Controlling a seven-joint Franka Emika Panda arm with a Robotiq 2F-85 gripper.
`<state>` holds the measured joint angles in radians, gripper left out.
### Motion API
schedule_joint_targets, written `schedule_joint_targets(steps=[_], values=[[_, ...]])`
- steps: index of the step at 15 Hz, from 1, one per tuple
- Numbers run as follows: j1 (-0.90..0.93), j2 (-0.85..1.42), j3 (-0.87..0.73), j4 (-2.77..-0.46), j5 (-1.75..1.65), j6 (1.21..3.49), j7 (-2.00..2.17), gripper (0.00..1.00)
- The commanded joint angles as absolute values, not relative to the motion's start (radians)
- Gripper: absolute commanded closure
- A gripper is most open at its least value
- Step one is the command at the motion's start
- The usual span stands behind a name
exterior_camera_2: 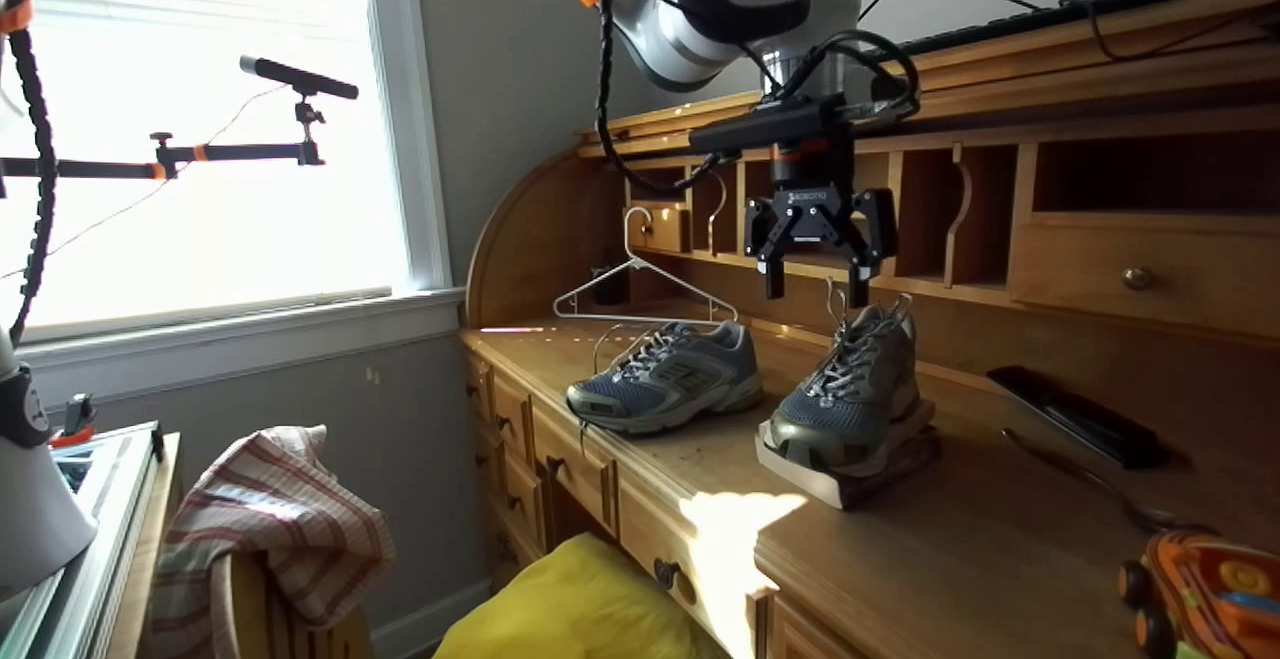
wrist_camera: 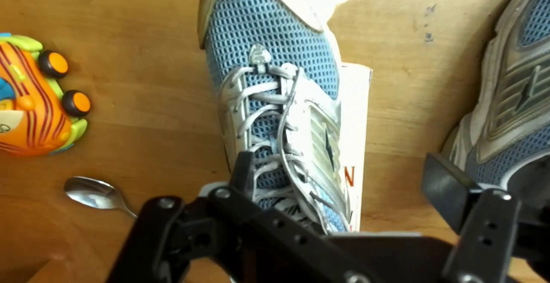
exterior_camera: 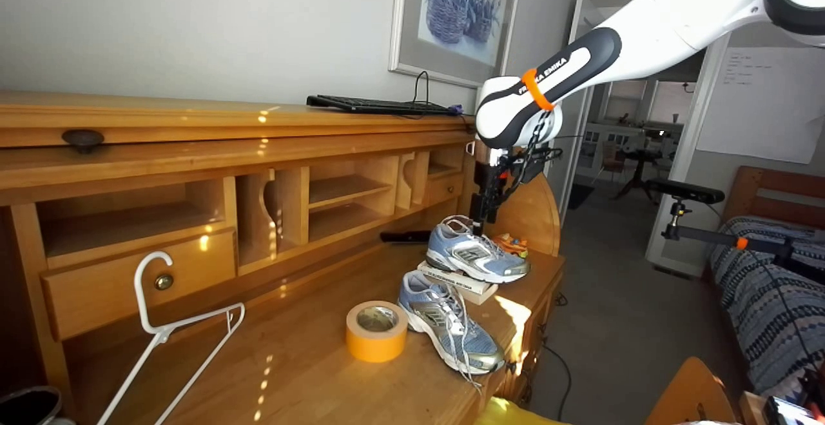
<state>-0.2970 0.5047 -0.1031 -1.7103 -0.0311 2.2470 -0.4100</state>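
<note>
My gripper (exterior_camera_2: 816, 289) is open, fingers pointing down, with nothing between its fingertips. It hangs just above a blue-grey running shoe (exterior_camera_2: 850, 409), nearest the ankle and laces; I cannot tell whether a fingertip touches a lace. In the wrist view the fingers (wrist_camera: 348, 180) stand wide apart, one over the laces of that shoe (wrist_camera: 279, 102), one toward a matching shoe (wrist_camera: 511, 94). The near shoe rests on a white book (exterior_camera: 461, 281), tilted slightly. The matching shoe (exterior_camera: 445, 322) lies directly on the desk, with loose laces. The gripper's tip (exterior_camera: 477, 225) is partly hidden behind the shoe in an exterior view.
An orange tape roll (exterior_camera: 376, 347) and a white hanger (exterior_camera_2: 640, 264) are on the desk. A toy car (wrist_camera: 34, 98), a spoon (wrist_camera: 92, 193) and a long black object (exterior_camera_2: 1080, 417) lie beside the booked shoe. Wooden cubbies (exterior_camera: 351, 189) line the back, under a keyboard (exterior_camera: 387, 105).
</note>
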Motion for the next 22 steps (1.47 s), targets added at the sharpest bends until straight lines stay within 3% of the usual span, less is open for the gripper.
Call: schedule_joint_targets(steps=[1,4,6,10,12,13,15,18,20,22], values=[[-0.306,0.464,-0.098,-1.844,-0.038,2.414,-0.449,0.00],[-0.317,0.463,-0.089,-1.890,-0.021,2.482,-0.461,0.00],[-0.321,0.461,-0.085,-1.910,-0.015,2.505,-0.462,0.08],[-0.331,0.443,-0.076,-1.935,-0.002,2.512,-0.470,0.02],[-0.337,0.437,-0.072,-1.941,0.009,2.507,-0.474,0.07],[-0.338,0.434,-0.073,-1.944,0.011,2.509,-0.474,0.26],[-0.339,0.435,-0.075,-1.944,0.012,2.510,-0.473,0.33],[-0.341,0.438,-0.079,-1.945,0.009,2.508,-0.471,0.57],[-0.339,0.438,-0.085,-1.949,-0.001,2.512,-0.466,0.25],[-0.337,0.436,-0.094,-1.952,-0.012,2.517,-0.459,0.16]])
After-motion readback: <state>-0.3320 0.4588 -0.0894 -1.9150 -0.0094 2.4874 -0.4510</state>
